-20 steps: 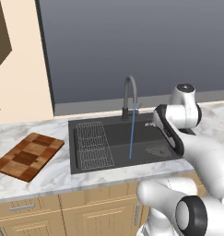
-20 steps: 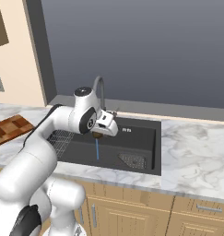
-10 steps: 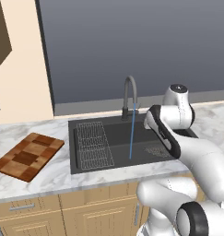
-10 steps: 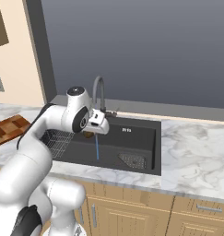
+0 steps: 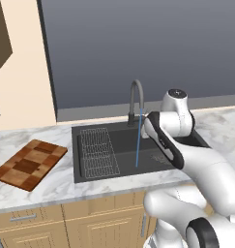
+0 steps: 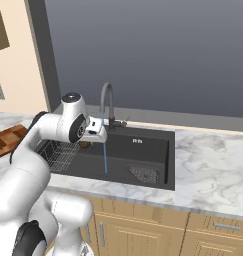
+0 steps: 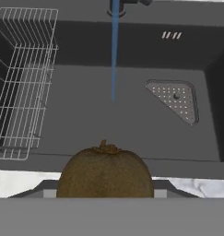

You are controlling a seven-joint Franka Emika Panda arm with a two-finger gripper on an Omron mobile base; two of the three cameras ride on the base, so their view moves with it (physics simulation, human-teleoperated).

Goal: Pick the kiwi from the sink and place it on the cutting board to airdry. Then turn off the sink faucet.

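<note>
**Kiwi in the pincer, carry to the board next**

Left base view: arm bent over the right part of the sink (image 5: 109, 169), wrist near the sink faucet (image 5: 135, 99). Blue water stream (image 5: 137, 143) running from the spout into the basin. Wire rack (image 5: 98, 151) in the left of the basin. Checkered cutting board (image 5: 29, 163) bare on the marble bench (image 5: 46, 191), left of the sink and well apart from the arm.

Right base view: pincer (image 6: 87, 141) low over the basin's left side, just beside the stream, a brownish kiwi (image 6: 85, 145) under it. Drain grate (image 6: 144, 174) at the basin's right. Grey wall behind, wooden cabinet fronts (image 6: 148, 235) below.

Hand view: kiwi (image 7: 105, 171) large and centred at the bottom, clamped between the jaws, above the basin floor by the look of it.

Judged step: transfer. Next calls for a leftward swing, clearing rim and rack, then setting down on the board. Faucet not yet turned off.
</note>
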